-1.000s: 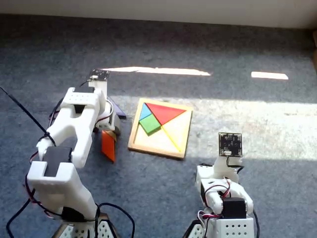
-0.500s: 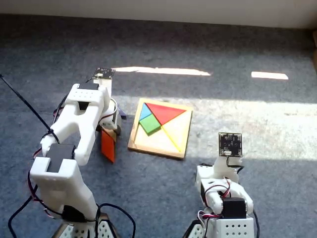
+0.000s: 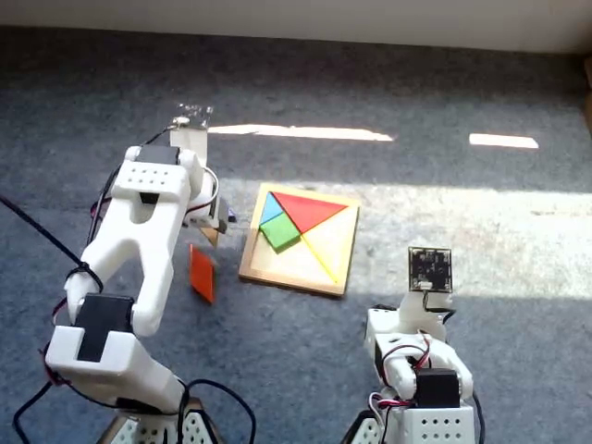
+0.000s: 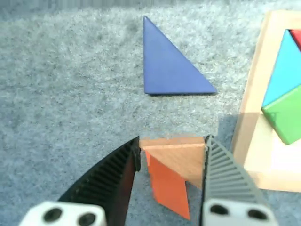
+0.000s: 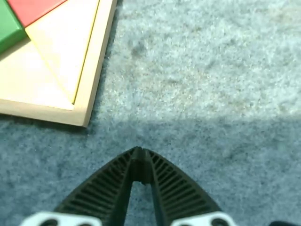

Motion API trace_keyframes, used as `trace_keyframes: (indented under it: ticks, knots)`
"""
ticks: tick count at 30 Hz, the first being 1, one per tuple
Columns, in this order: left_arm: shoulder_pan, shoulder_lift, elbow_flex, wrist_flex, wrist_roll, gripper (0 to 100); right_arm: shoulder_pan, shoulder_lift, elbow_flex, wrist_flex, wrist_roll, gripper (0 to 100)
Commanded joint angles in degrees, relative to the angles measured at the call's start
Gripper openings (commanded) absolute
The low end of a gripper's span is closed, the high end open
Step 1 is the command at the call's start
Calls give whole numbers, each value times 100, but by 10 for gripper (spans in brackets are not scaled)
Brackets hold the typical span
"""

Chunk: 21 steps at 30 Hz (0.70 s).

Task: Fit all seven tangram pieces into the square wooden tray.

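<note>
The left hand (image 4: 172,140) is clenched on a tan piece (image 4: 176,160), one finger on each side edge, just beside the near-left corner of the tray (image 3: 291,284). The piece's straight upper edge runs across from finger to finger. Under it on the carpet (image 3: 481,222) lies the orange parallelogram (image 3: 202,273), its long axis running near-to-far along the tray's left side, close to the rim but apart from it. The dark blue triangle (image 4: 169,66) lies flat on the carpet, its longest edge turned toward the tray.

In the tray, the red triangle (image 3: 307,211) has its long edge along the far rim and its point toward the centre. The light blue triangle (image 3: 270,210) and green square (image 3: 279,233) sit at the left, and a pale yellow triangle (image 3: 331,240) at the right.

The left wrist view lays bare the grasp and the blue triangle, while in the high view the left arm covers most of both. The right hand (image 5: 140,162) is clenched on nothing, above the carpet off the tray's near-right corner.
</note>
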Motion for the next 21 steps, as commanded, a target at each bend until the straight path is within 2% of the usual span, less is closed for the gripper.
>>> trace_keyframes:
  ticks: [1,3,8,13,17,21]
  knots:
    - [435,-312,-154,229,62,165,66,-66,716,-127,18,5]
    - [708,-312,-154,325,141,165,66,-66,716,-127,18,5]
    - [1349,-303,-163,334,1187,163,66,-66,716,-127,18,5]
    - [1895,-303,-268,316,1925,165,66,-66,716,-127,18,5]
    - [2114,-303,-330,167,2549,165,66,-66,716,-127,18,5]
    - [2202,-295,-154,-264,2708,162,66,-66,716,-127,18,5]
